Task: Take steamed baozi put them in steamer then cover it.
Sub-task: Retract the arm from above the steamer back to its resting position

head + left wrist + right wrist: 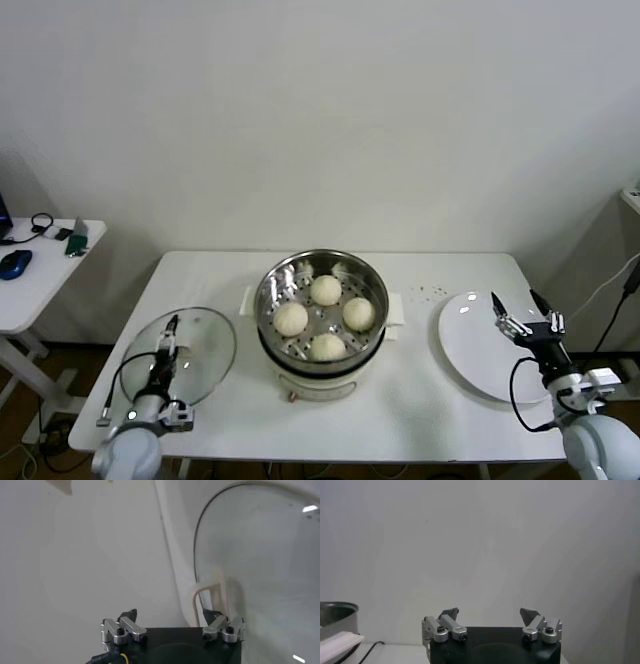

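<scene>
Stainless steel forms the steamer, which stands at the middle of the white surface, slightly toward the front edge. All four steamed baozi rest on the perforated tray inside it, spaced apart. The white plate near the right edge holds nothing. The loading step therefore appears complete.

The cover, clear glass with a metal rim, lies flat near the front-left corner, well apart from the steamer. The covering step is not yet done.

The left claw hovers over the cover, jaws released, holding nothing; in the left wrist view the white handle sits just beyond the left claw. The right claw hangs above the plate, jaws released and empty.

Remaining work, as judged: grasp the handle, lift the cover, seat it on the steamer.
</scene>
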Available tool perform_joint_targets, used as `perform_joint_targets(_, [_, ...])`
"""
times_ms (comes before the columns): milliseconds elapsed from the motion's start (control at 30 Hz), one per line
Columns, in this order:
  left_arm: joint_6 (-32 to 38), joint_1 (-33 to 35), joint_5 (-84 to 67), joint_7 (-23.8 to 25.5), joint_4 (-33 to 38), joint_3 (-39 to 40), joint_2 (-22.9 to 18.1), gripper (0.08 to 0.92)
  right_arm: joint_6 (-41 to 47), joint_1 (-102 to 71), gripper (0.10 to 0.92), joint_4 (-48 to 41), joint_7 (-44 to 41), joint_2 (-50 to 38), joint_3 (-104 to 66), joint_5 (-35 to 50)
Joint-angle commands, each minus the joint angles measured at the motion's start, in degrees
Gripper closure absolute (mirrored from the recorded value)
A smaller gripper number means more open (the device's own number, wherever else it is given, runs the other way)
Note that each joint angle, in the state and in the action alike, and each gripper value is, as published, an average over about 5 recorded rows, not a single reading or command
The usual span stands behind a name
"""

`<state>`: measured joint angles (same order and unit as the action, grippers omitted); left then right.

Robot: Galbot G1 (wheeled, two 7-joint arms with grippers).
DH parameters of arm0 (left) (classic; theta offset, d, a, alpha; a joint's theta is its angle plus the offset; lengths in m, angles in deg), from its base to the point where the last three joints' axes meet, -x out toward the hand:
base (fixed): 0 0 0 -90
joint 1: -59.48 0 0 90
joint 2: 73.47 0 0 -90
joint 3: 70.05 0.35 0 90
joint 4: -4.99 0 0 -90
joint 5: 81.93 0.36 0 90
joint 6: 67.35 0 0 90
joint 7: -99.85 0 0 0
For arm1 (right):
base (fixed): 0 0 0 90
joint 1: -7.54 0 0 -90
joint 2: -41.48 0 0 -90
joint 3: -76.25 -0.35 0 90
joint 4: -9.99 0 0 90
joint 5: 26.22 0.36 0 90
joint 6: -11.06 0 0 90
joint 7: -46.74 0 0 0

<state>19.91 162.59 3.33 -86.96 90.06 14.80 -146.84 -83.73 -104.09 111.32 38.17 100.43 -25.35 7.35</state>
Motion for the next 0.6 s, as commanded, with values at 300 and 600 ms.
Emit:
perform_joint_targets(300, [2.1, -4.0, -2.6, -1.5, -5.3, 0.3, 0.8, 0.26, -1.6, -1.8, 0.203, -0.6, -1.8, 1.6, -1.0, -4.2])
perform_joint_targets(600, [2.8, -3.6, -4.3, -1.4, -5.5, 0.3, 1.0, 0.52, -1.9, -1.4, 0.203, -1.1, -2.1, 2.0, -1.0, -5.4])
